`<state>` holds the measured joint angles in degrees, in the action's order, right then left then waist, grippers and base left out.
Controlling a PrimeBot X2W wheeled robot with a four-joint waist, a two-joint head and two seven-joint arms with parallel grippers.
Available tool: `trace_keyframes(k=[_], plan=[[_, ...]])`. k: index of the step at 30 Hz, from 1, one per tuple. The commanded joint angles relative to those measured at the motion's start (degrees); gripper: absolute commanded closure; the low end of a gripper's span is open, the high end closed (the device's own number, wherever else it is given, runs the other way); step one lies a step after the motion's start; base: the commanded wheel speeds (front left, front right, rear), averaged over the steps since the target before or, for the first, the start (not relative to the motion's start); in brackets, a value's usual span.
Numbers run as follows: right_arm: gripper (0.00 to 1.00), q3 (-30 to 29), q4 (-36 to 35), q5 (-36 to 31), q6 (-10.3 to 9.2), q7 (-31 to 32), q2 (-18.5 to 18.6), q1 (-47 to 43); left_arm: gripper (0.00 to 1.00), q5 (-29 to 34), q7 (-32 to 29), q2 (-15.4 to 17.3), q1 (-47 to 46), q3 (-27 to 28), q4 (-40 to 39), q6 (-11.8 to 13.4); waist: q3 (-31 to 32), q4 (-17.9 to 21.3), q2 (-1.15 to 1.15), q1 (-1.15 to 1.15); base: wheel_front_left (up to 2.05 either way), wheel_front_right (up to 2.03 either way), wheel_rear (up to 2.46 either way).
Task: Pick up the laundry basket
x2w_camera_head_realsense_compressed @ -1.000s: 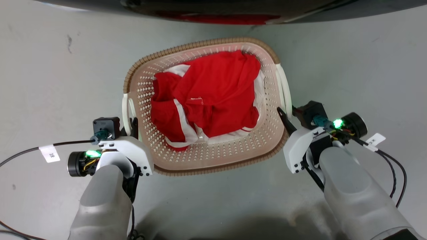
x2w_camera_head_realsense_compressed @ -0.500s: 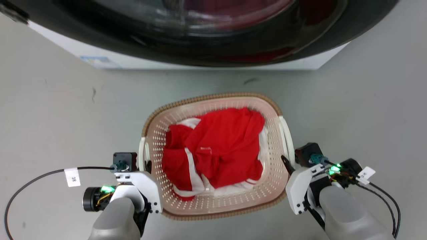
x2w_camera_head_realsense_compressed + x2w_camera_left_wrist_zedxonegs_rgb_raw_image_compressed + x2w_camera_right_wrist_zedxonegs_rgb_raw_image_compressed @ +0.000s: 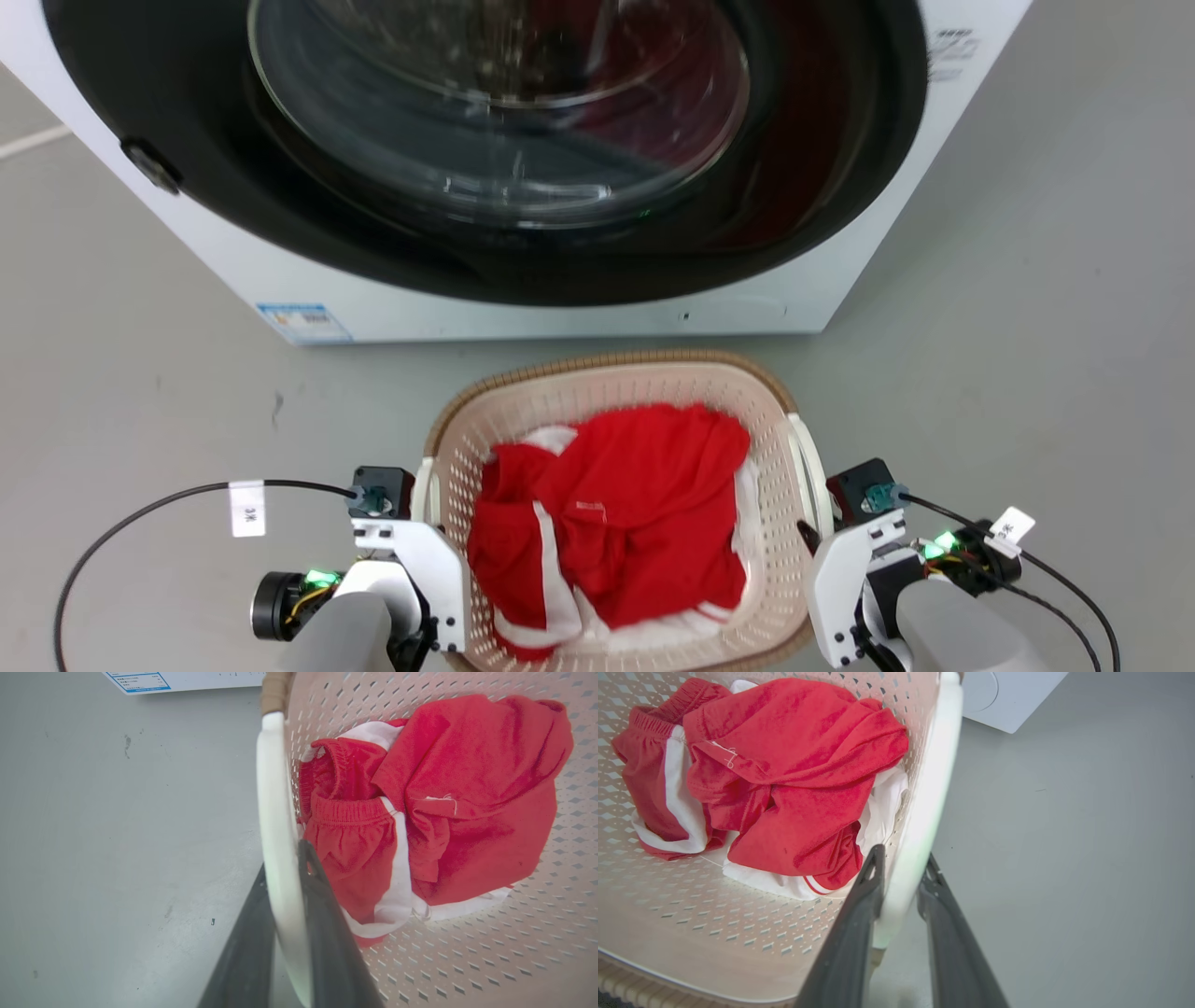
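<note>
The laundry basket (image 3: 607,360), cream with a brown woven-look rim, sits low in the head view and holds red and white clothes (image 3: 616,513). My left gripper (image 3: 417,485) is at its left loop handle. In the left wrist view the basket's perforated wall (image 3: 514,952) is on the right and my left gripper (image 3: 285,868) is shut on the white handle (image 3: 275,788). My right gripper (image 3: 805,534) is at the right loop handle (image 3: 803,457). The right wrist view shows my right gripper (image 3: 901,863) shut on that handle (image 3: 934,765), beside the basket wall (image 3: 668,905).
A white washing machine (image 3: 840,280) with a big dark round door (image 3: 495,112) stands just beyond the basket. Grey floor (image 3: 1027,373) spreads to both sides. Black cables (image 3: 140,523) trail from both wrists.
The head view has shifted, so more of the washing machine has come into view and the basket sits lower and smaller. Both grippers stay at the handles.
</note>
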<state>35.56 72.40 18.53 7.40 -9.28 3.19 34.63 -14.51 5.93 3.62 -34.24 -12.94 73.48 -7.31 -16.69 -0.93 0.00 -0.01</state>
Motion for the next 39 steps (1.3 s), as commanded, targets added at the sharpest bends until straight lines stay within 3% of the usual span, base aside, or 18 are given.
trace_keyframes(k=[1, 16, 39], plan=[[1.0, 0.7, 0.0, 0.4, 0.16, 0.5, -0.5, -0.6, 1.0, -0.6, -0.8, -0.6, 0.3, -1.4, -0.3, -0.2, 3.3, 0.7, 0.0, 0.01, 0.0, 0.0, 0.0], [1.0, 4.2, 0.6, 7.1, 0.16, 7.9, -0.5, -5.7, 1.0, -9.4, -10.1, 1.0, 2.9, -12.8, -2.4, -0.2, 14.6, 1.6, 0.0, 0.01, 0.0, 0.0, 0.0], [1.0, 7.5, 1.3, 11.2, 0.15, 10.6, 0.2, -6.7, 1.0, -20.9, -13.9, 3.5, 5.4, -23.3, -4.3, -0.2, 18.5, 1.3, 0.0, 0.01, 0.0, 0.0, 0.0]])
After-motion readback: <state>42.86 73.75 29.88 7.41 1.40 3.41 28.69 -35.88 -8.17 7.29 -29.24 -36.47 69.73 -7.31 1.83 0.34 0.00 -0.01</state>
